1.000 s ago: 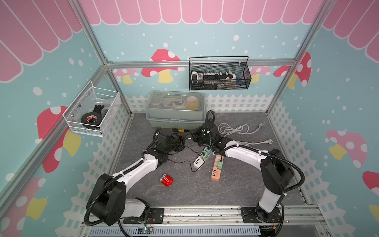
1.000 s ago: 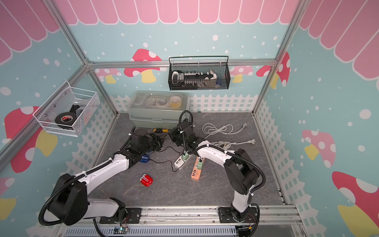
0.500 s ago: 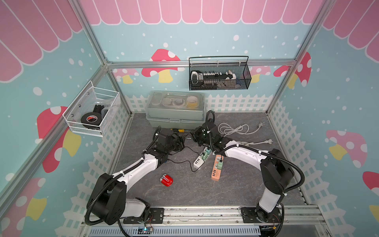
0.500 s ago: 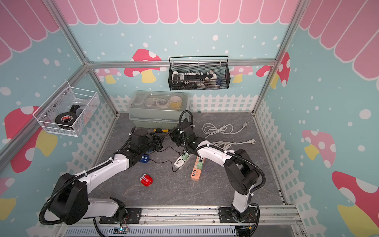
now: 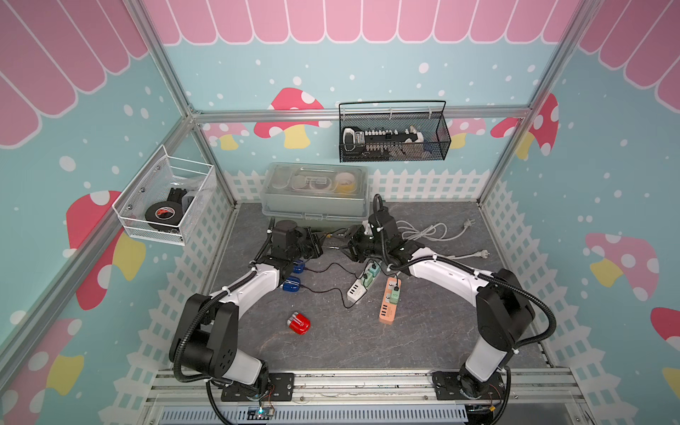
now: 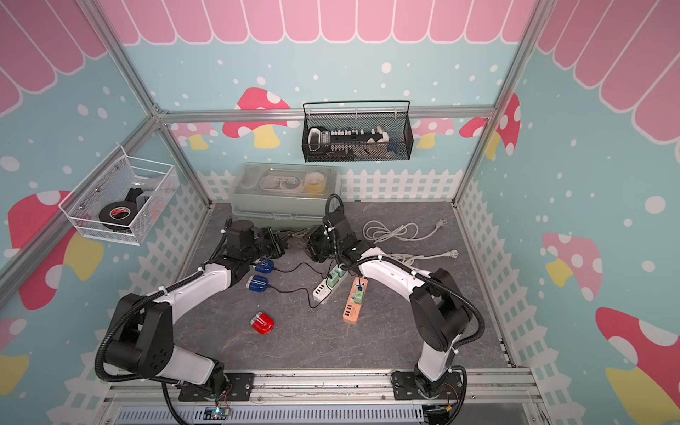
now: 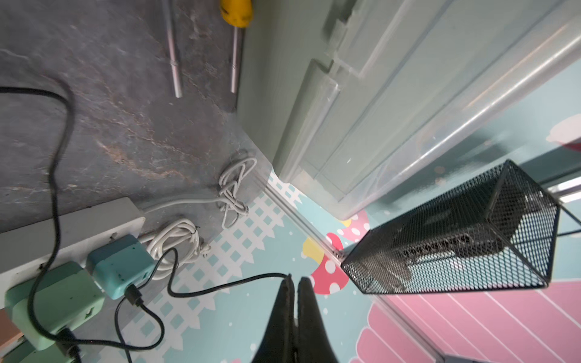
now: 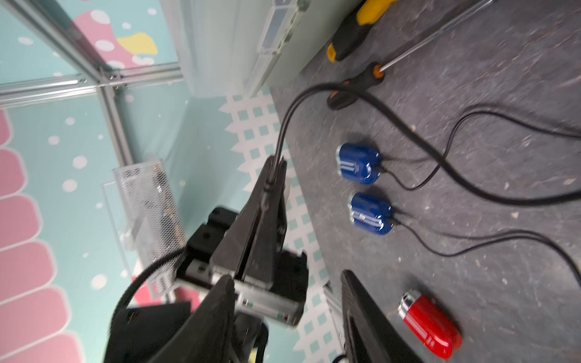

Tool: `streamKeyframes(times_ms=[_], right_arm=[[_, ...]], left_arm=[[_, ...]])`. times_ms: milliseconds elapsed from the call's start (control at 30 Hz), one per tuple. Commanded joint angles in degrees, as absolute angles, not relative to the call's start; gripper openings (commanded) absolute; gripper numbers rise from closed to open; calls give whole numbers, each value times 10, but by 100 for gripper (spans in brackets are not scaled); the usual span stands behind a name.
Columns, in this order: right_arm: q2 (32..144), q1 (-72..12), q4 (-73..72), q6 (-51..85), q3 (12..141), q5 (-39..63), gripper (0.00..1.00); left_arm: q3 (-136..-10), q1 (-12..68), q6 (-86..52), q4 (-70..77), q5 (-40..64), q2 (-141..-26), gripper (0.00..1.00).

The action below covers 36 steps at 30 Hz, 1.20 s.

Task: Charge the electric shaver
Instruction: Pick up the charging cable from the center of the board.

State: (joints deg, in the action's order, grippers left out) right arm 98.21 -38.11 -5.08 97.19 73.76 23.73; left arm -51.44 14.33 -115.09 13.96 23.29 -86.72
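Note:
The red electric shaver [image 5: 298,323] lies alone on the grey floor, also in the right wrist view [image 8: 429,325], with no cable in it. My left gripper [image 7: 294,279] is shut on the end of a black charging cable [image 7: 220,287] that runs back to a green charger [image 7: 119,267] on the orange power strip [image 5: 362,285]. In both top views the left gripper [image 5: 319,239] faces my right gripper [image 5: 346,243] in front of the bin. The right gripper [image 8: 286,278] stands open and empty, just off the left gripper's fingertips [image 8: 275,169].
Two blue shavers [image 5: 297,266] [image 5: 291,285] lie by the left arm, each with a cable plugged in. An orange power strip [image 5: 389,301] lies beside the white one. Two screwdrivers [image 8: 355,31] lie by the storage bin [image 5: 316,195]. White cords [image 5: 423,232] are at the back right.
The right gripper has opened and let go of the cable end. The left gripper closed on that cable end and now holds it alone. The left arm shifted a little toward the back, and the right arm stayed almost in place.

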Motion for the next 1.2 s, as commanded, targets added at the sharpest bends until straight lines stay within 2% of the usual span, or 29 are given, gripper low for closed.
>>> streamKeyframes(times_ms=[0, 100, 267, 433, 600, 700, 900, 1167], right_arm=[[942, -345, -106, 1007, 706, 377, 55], [910, -324, -142, 1023, 672, 426, 57], [862, -313, -166, 1029, 611, 440, 63], [857, -310, -243, 1074, 580, 432, 60], [863, -312, -246, 1077, 588, 450, 59], [864, -314, -237, 1072, 579, 462, 56], [877, -315, -278, 1095, 561, 447, 42], [893, -321, -299, 1109, 570, 432, 30]], left_arm=[[-538, 142, -1075, 184, 371, -867, 0], [-560, 142, -1003, 175, 444, -868, 0], [-608, 142, -850, 50, 529, -859, 0], [-626, 145, -793, 11, 556, -861, 0], [-630, 155, -780, 14, 559, -870, 0], [-630, 161, -782, 21, 556, -874, 0], [-621, 171, -792, 32, 548, -871, 0], [-614, 175, -798, 36, 540, -866, 0]])
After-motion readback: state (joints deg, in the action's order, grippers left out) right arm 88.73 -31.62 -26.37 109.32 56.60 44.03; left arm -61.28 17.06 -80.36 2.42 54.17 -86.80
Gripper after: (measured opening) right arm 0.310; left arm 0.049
